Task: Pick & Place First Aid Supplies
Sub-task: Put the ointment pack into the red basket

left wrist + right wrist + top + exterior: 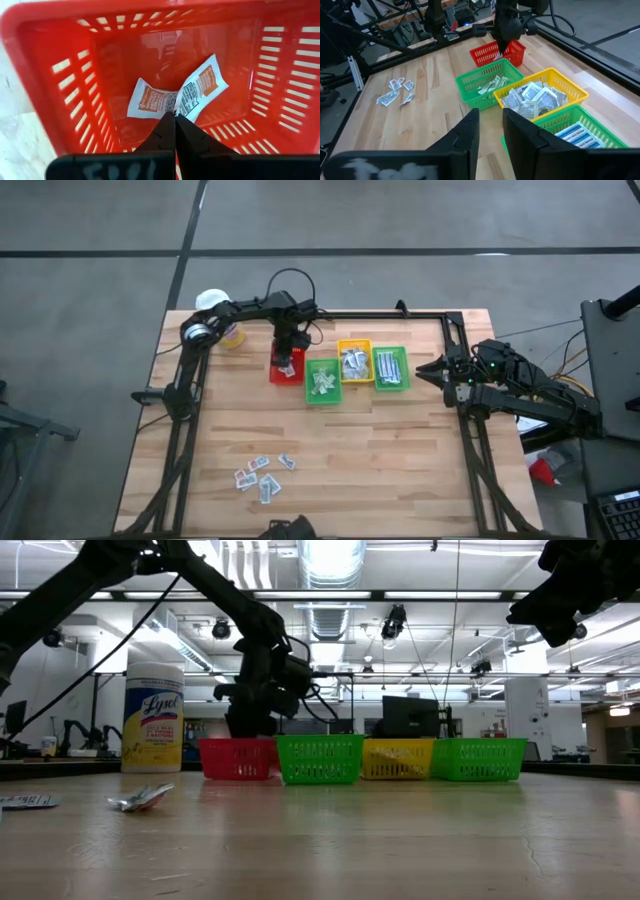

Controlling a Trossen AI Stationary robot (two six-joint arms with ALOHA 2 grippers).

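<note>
Yellow plastic with a white cap: the wipes canister (153, 717) reads "Lysol" on its label and stands at the table's ten o'clock corner. Just beside it begins a row of four slotted bins near twelve o'clock. The red bin (45, 90) holds two white packets with orange print (150, 102); their small writing cannot be read. The left gripper (175, 116) hangs over this bin with its fingers pressed together, the tips pinching the edge of one orange-printed packet (200, 92).

Next, the first green bin (470, 80) holds pale sachets (490, 86). The yellow bin (575, 92) is heaped with silvery crinkly wrappers (532, 97). The second green bin (600, 120) holds white strips with blue stripes (575, 132).

On the wooden table (400, 450), around seven o'clock, a loose scatter of small packets (262, 473) lies well apart from the bins.

At three o'clock, inside the table's edge, the right gripper (491, 127) waits with its fingers a little apart and nothing between them.
</note>
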